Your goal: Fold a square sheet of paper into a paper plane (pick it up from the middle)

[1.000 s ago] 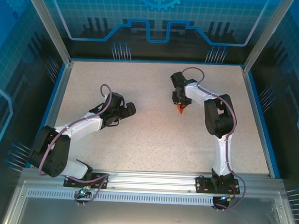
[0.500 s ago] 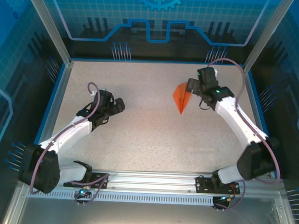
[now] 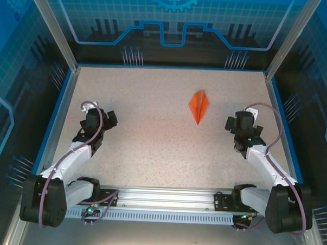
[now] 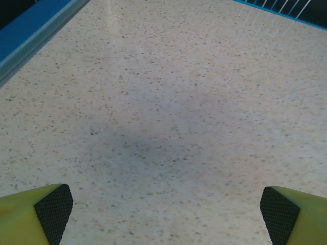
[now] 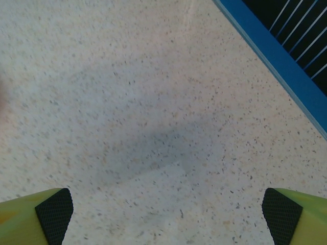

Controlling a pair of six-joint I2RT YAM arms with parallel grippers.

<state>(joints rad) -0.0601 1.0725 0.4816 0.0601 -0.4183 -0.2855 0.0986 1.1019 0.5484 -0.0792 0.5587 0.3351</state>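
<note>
Item: bright orange folded paper plane [image 3: 198, 106], a narrow pointed dart, flat on the speckled beige counter [image 3: 151, 165], nearer its far edge, right of centre. Left jaws, right jaws: released, empty, near the side edges. I judge folding finished, nothing left.

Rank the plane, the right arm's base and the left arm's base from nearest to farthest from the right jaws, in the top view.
1. Plane, mid-table, toward the far side.
2. Right base, near edge, right.
3. Left base, near edge, left.
</note>
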